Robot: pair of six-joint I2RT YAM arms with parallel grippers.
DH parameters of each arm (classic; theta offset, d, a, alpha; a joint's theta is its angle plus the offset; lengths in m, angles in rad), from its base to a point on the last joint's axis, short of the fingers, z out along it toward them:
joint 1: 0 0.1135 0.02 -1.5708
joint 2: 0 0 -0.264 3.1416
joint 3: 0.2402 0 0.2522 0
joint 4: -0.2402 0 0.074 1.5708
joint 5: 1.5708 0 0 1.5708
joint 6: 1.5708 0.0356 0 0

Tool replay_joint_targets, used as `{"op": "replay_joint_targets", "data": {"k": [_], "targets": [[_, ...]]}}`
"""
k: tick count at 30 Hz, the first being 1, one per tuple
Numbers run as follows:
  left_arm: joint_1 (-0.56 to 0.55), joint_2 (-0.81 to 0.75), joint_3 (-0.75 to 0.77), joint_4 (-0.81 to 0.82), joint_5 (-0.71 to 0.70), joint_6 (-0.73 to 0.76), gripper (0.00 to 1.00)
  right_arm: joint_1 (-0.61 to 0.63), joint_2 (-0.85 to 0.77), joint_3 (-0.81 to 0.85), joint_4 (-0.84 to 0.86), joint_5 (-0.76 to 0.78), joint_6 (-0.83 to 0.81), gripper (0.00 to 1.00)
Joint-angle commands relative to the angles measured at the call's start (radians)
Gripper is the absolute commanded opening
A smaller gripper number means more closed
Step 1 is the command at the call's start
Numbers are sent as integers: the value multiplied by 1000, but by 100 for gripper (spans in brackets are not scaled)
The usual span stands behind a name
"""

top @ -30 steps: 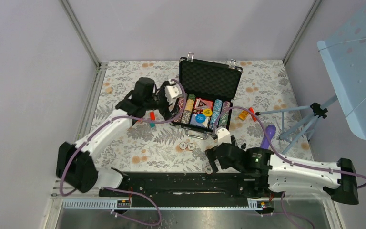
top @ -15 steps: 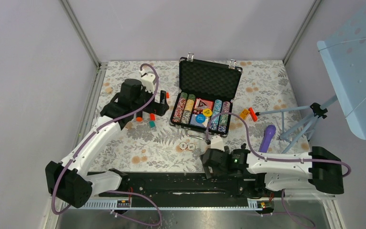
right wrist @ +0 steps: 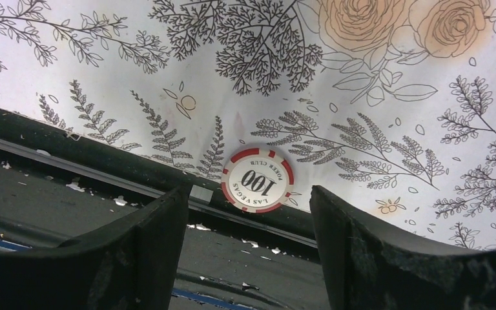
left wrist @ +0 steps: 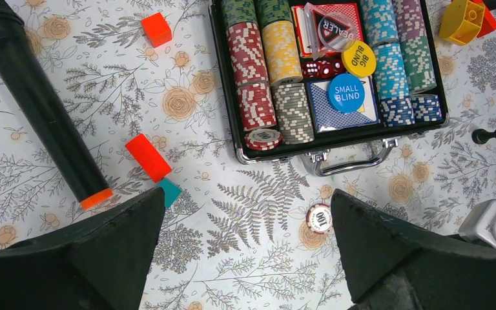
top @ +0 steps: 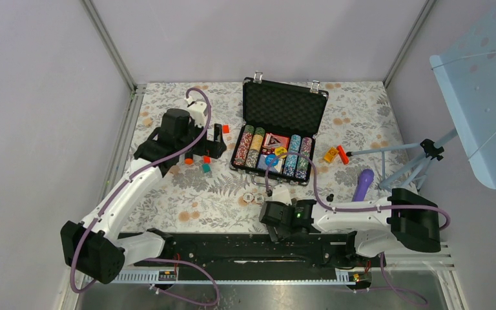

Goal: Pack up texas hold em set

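1. Since the loose chip (right wrist: pixel 258 187) lies flat on the floral cloth (right wrist: pixel 374 84) dead ahead of the right pincer (right wrist: pixel 245 201), in the gap between its fingers (right wrist: pixel 158 226) and touching neither, I'd call it a fiddly pick: thin, hard, light, probably slick on the faces. That pincer's fingers are apart with nothing in them.
2. Where to grab, imo: across the rim, edge to edge. It's right at the cloth's near edge beside the black rail (right wrist: pixel 71 145), so a sloppy nudge could push it off.
3. Looks-wise: white face, red rim blocks, "100" and "Las Vegas Poker Club".
4. Left pincer (left wrist: pixel 247 194) hangs wide apart and empty. A second 100 chip (left wrist: pixel 319 217) lies just ahead, close to one finger.
5. Farther ahead sits the open briefcase (left wrist: pixel 225 84): stiff shell, likely heavy once loaded, silver handle (left wrist: pixel 345 166) facing the pincer. Inside, striped chips (left wrist: pixel 283 51) stand on edge in rows of red, yellow, grey, teal and green, with one stray chip (left wrist: pixel 263 137) flat at the front lip. There's also a blue SMALL BLIND button (left wrist: pixel 345 92), a yellow BIG BLIND button (left wrist: pixel 358 58), card decks (left wrist: pixel 333 115) and red dice (left wrist: pixel 323 68).
6. Farthest out, the foam-lined lid (top: pixel 284 106) stands up.
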Motion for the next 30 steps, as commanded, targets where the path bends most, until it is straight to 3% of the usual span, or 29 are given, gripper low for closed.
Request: {"op": "replay_joint_targets", "data": {"k": [1, 30], "targets": [[5, -13, 5, 22, 18, -12, 99, 11, 29, 35, 9, 0, -16, 73], [6, -2, 3, 15, 30, -13, 99, 10, 49, 31, 20, 10, -66, 43]]}}
